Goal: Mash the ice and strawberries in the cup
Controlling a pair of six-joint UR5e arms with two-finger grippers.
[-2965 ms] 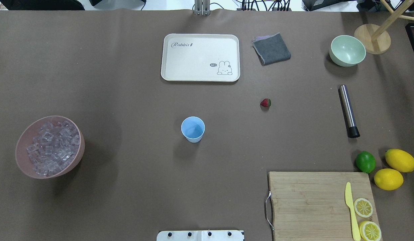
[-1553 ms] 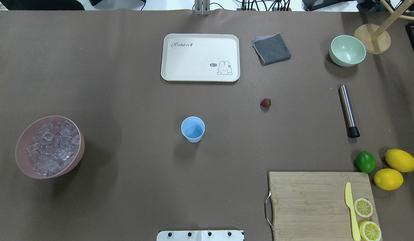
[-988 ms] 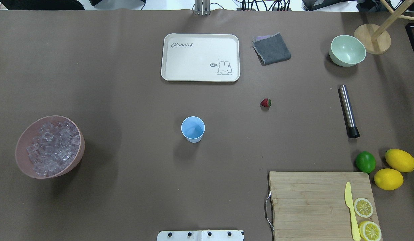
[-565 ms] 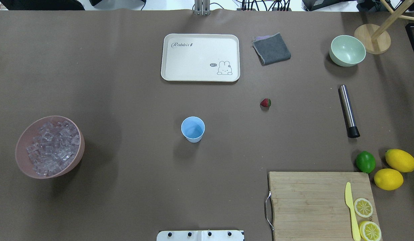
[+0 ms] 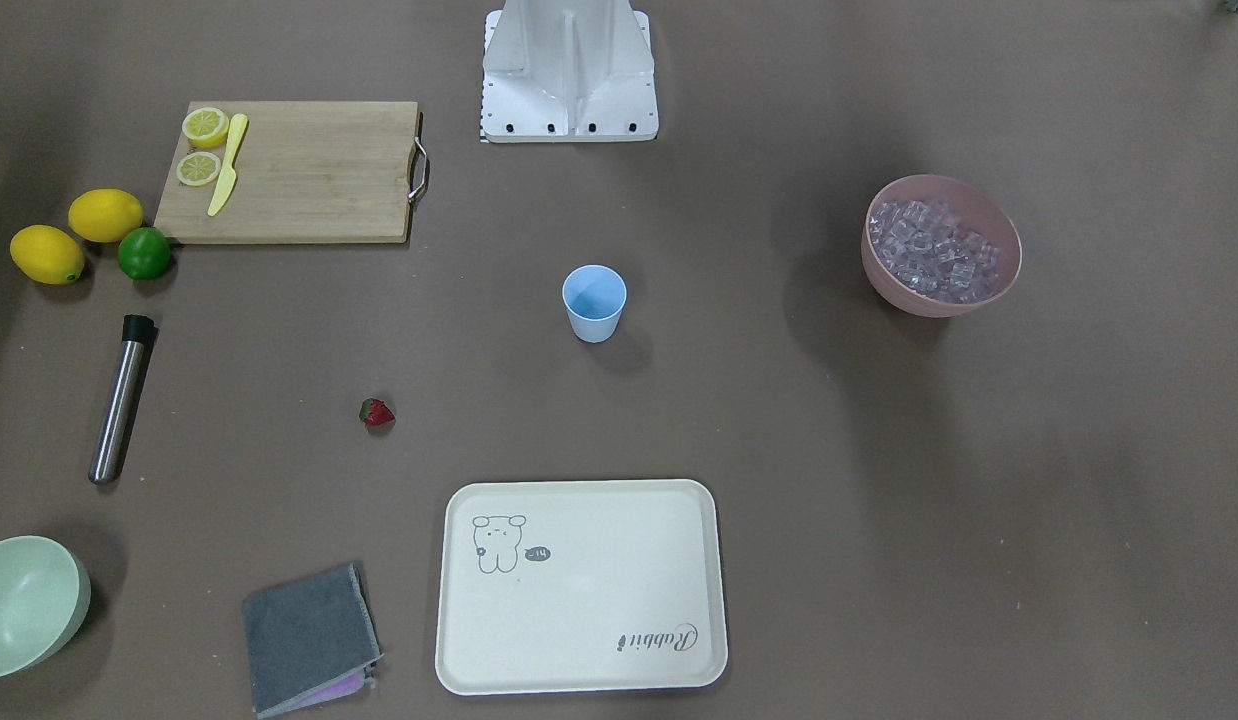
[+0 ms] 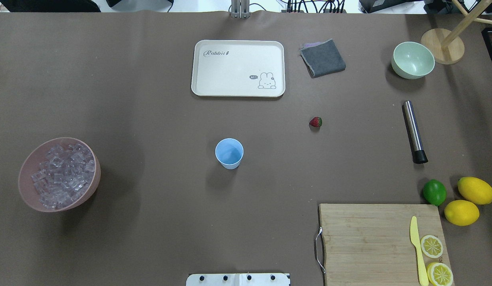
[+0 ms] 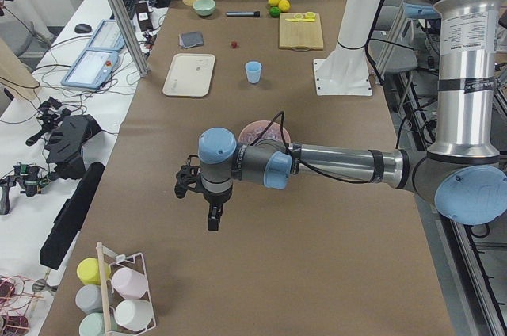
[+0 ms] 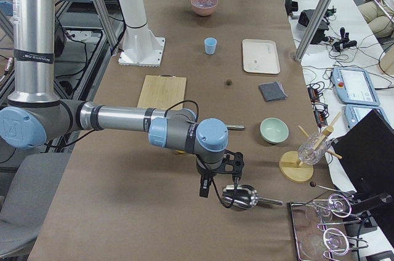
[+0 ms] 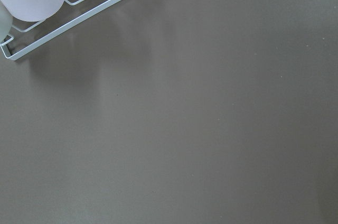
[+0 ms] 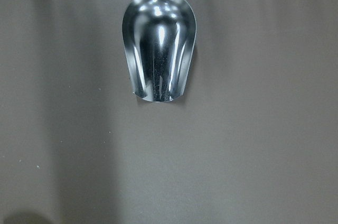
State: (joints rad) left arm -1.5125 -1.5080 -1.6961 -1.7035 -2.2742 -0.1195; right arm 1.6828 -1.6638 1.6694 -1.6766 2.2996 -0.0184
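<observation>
Looking down on the brown-papered worktop (image 6: pixel 150 99), find the small light blue plastic cup (image 6: pixel 229 153) upright near the middle, mouth up, pale blue inside showing. Find the small red strawberry (image 6: pixel 315 122) with a green leafy top lying on the bare paper, well apart from the cup, off toward the robot's right end and a little nearer the far edge. Find the ice (image 6: pixel 61 176), small clear glassy cubes, heaped in a wide pink bowl (image 6: pixel 24 180) toward the left end, also well apart from the cup.

Toward the right end, note a steel cylinder (image 6: pixel 415 131) with a black tip lying flat, and a pale green bowl (image 6: pixel 413 59) beyond it, nearer the far edge. Toward the far edge, note a cream rectangular tray (image 6: pixel 230 75) with a rabbit drawing and a folded grey cloth (image 6: pixel 323 58) near it. By the near edge, toward the right end, note a wooden cutting board (image 6: pixel 369 238) carrying two lemon halves (image 6: pixel 431 246) and a yellow plastic knife (image 6: pixel 417 250), with a round green lime (image 6: pixel 434 192) and two whole yellow lemons (image 6: pixel 475 190) just off its corner.

Farther toward the left end, see the left gripper (image 7: pixel 202 201) hanging over bare paper, not far from a white wire rack (image 7: pixel 119 300) of pastel cups at the far corner. Farther toward the right end, see the right gripper (image 8: pixel 220 184) high up near a shiny metal scoop (image 10: pixel 158 49) lying on the paper. Cannot tell for either gripper how wide the jaws stand.
</observation>
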